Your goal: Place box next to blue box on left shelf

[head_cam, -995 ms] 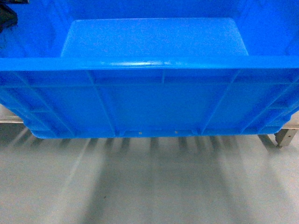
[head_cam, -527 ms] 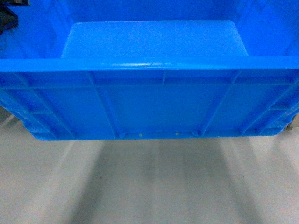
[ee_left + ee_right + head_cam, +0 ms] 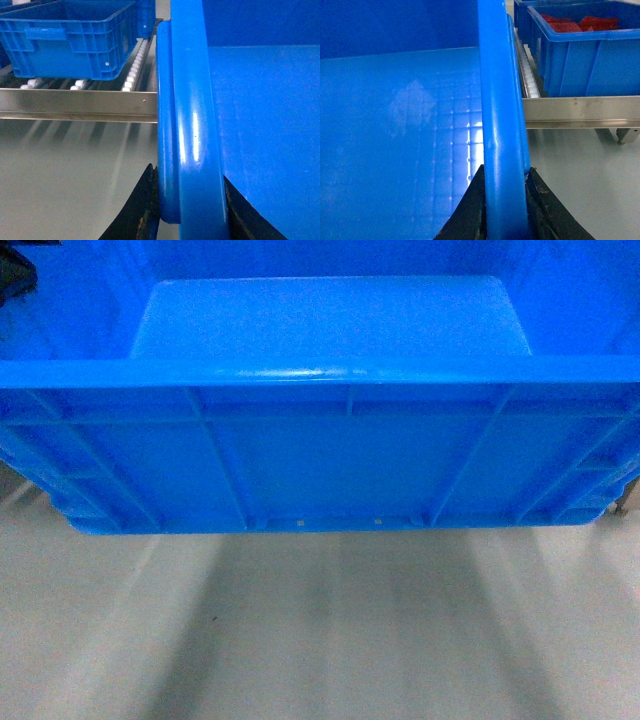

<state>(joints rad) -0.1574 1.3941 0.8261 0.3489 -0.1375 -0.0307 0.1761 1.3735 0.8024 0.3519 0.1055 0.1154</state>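
Box [image 3: 330, 455], a large bright blue plastic crate with a thick rim and ribbed sides, is filling the upper part of the head view, hanging above a pale grey floor [image 3: 320, 640] with its bare floor panel facing up. Left gripper [image 3: 187, 215] is pinching the crate's left rim, one dark finger sitting outside the wall and one inside. Right gripper [image 3: 505, 210] is clamping the right rim the same way, its fingers straddling the wall from below. Beyond the left rim, the left shelf [image 3: 80, 102], a metal deck with rows of white rollers, is carrying another blue box [image 3: 70, 42]. Beyond the right rim, a second blue bin [image 3: 585, 50] holding red parts is resting on a roller deck
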